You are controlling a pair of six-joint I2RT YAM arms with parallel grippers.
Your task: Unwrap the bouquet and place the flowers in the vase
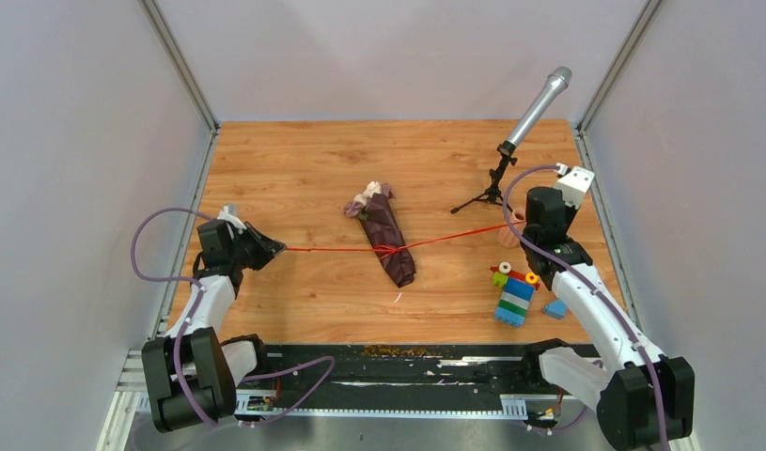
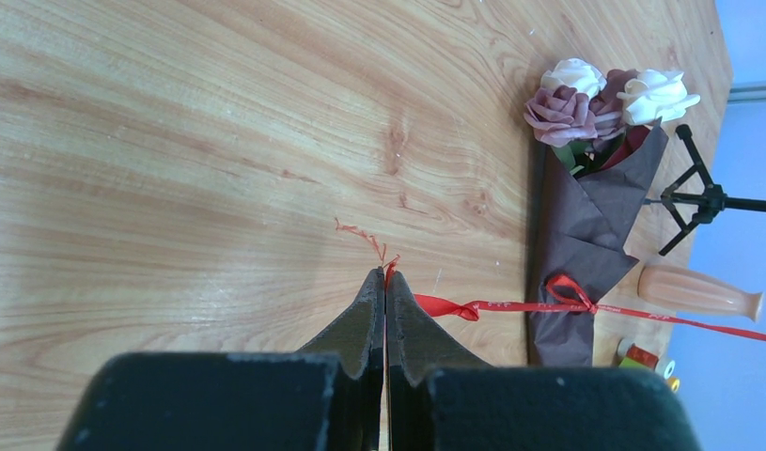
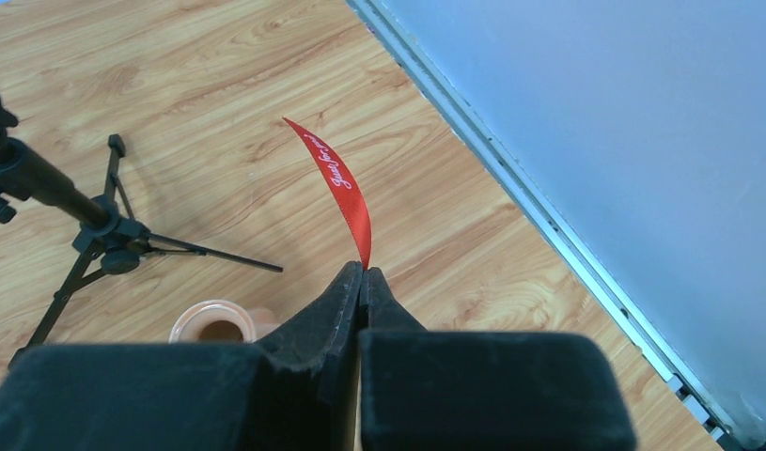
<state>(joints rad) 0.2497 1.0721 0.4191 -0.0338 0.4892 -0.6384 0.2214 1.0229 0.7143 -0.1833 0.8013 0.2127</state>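
Note:
The bouquet (image 1: pixel 386 237) lies mid-table, a dark maroon paper cone (image 2: pixel 586 235) with the flowers (image 2: pixel 604 94), cream and mauve roses, at its far end. A thin red ribbon (image 1: pixel 336 250) is still knotted round the cone and stretches taut to both sides. My left gripper (image 2: pixel 385 274) is shut on the ribbon's frayed left end, left of the bouquet (image 1: pixel 277 249). My right gripper (image 3: pixel 363 268) is shut on the other end, whose tail (image 3: pixel 346 188) sticks up past the tips. The peach vase (image 3: pixel 214 324) stands just below and left of the right gripper, partly hidden in the top view (image 1: pixel 515 225).
A microphone (image 1: pixel 540 105) on a black tripod (image 3: pixel 97 225) stands at the back right, near the vase. A colourful toy-brick stack (image 1: pixel 517 293) sits in front of the right gripper. A metal rail (image 3: pixel 548 216) and grey walls bound the table.

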